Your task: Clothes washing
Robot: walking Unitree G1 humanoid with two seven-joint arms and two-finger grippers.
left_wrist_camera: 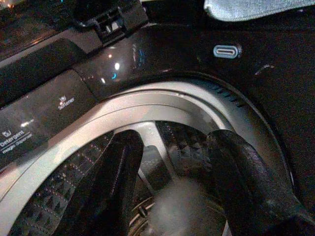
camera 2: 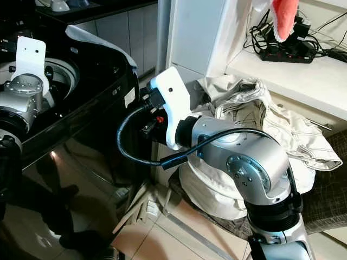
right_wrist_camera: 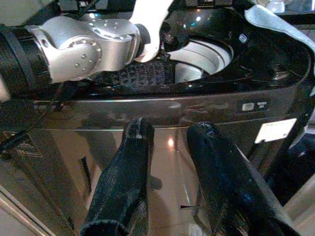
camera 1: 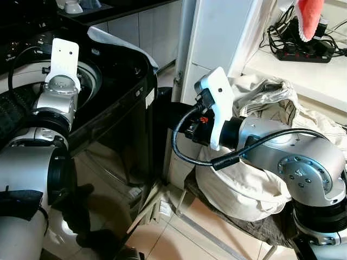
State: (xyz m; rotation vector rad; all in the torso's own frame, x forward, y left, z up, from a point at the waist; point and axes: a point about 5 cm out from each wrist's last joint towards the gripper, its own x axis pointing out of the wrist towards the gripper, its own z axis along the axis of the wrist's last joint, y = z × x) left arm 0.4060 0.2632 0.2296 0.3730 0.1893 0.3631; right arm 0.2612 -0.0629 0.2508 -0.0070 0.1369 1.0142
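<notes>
Top-loading washer (camera 1: pixel 116 103), black and glossy, lid up, steel drum (left_wrist_camera: pixel 162 105) exposed. Left end effector (left_wrist_camera: pixel 172 191) over the drum mouth, fingers (left_wrist_camera: pixel 115 182) spread apart, open, nothing between them; pale blur low in the drum, too unclear to identify. "Softener" and "Detergent" labels on the panel beside the drum rim. Grey-white cloth (camera 1: pixel 116 40) draped over the washer's far edge.

Right end effector (right_wrist_camera: pixel 170 167) held low in front of the washer's shiny front wall, fingers (right_wrist_camera: pixel 123 177) parted, empty. White sticker (right_wrist_camera: pixel 275 130) on that front wall near its corner.

Clothes (camera 2: pixel 260 116): heap of cream garments in a white cloth laundry basket to the robot's right, beside the washer, behind the right arm, on a dark grey seat (camera 2: pixel 325 200). None in either end effector.

Above the heap, a white shelf (camera 1: pixel 303 70) with a power strip (camera 1: pixel 303 54) and tangled cables; red-pink cloth (camera 1: pixel 309 16) hanging over it. Tiled floor (camera 1: pixel 162 233) below.
</notes>
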